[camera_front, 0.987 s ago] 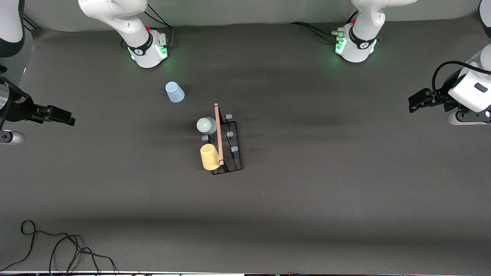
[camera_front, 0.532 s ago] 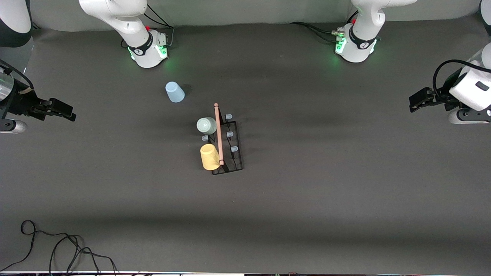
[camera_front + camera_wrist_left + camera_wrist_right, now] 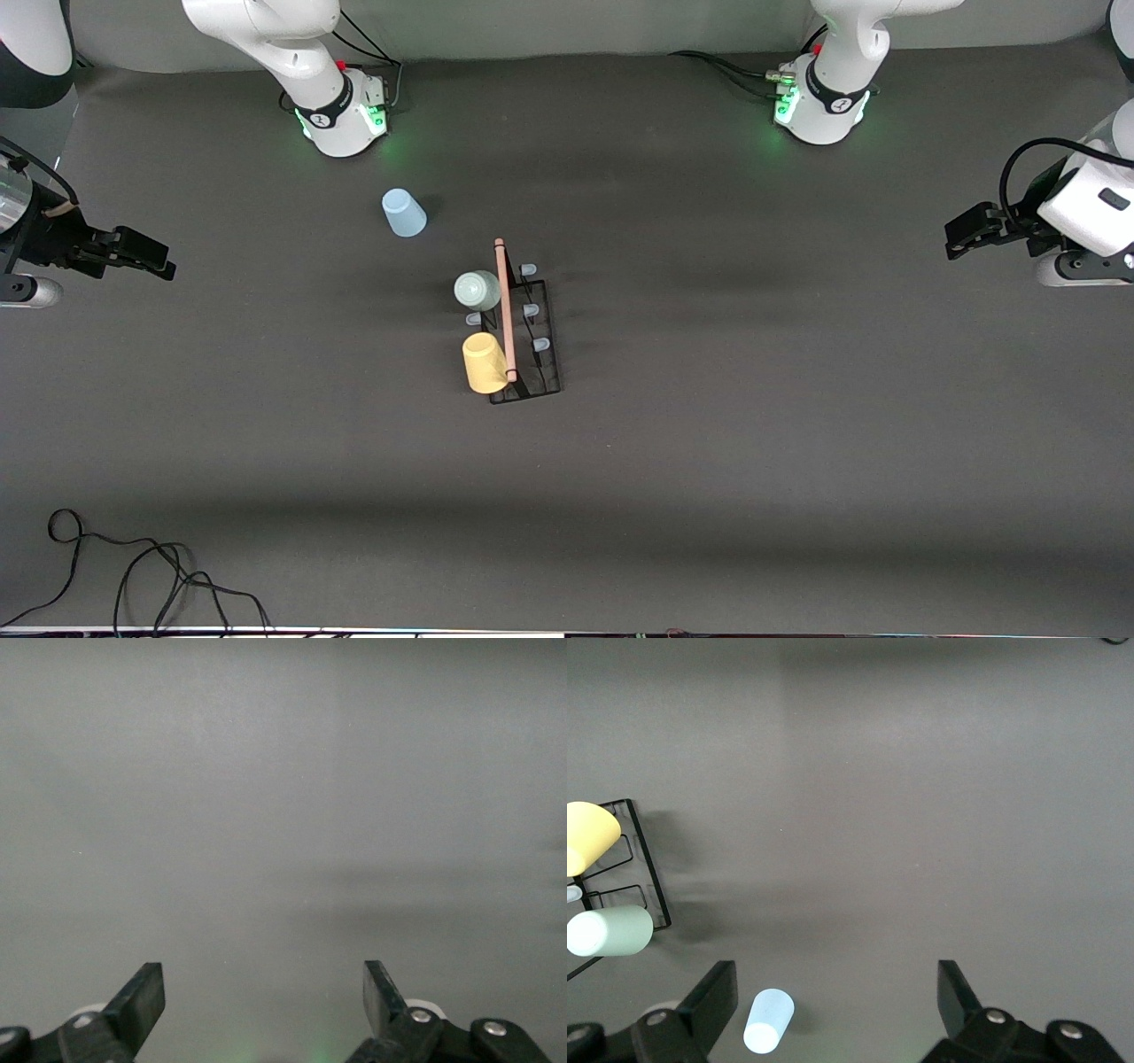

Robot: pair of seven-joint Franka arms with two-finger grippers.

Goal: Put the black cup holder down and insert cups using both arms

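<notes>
The black cup holder [image 3: 539, 341] stands at the table's middle with its wooden rod handle [image 3: 505, 306] on top. The pale grey-green cup [image 3: 477, 289] and the yellow cup [image 3: 485, 362] sit upside down on its pegs, on the side toward the right arm's end. The light blue cup [image 3: 403, 213] stands upside down on the table, nearer the right arm's base. The right wrist view shows the holder [image 3: 642, 870], yellow cup [image 3: 586, 837], grey-green cup [image 3: 609, 931] and blue cup [image 3: 769, 1020]. My right gripper [image 3: 142, 259] is open and empty at its table end. My left gripper [image 3: 966, 229] is open and empty at its end.
A black cable [image 3: 133, 576] lies coiled on the table near the front camera at the right arm's end. The arm bases [image 3: 341, 111] [image 3: 819, 102] stand along the table's top edge. The left wrist view shows only bare grey table [image 3: 283, 815].
My right gripper has shifted slightly at its table end and then held still. The left gripper stayed almost still. Cups and holder have not moved.
</notes>
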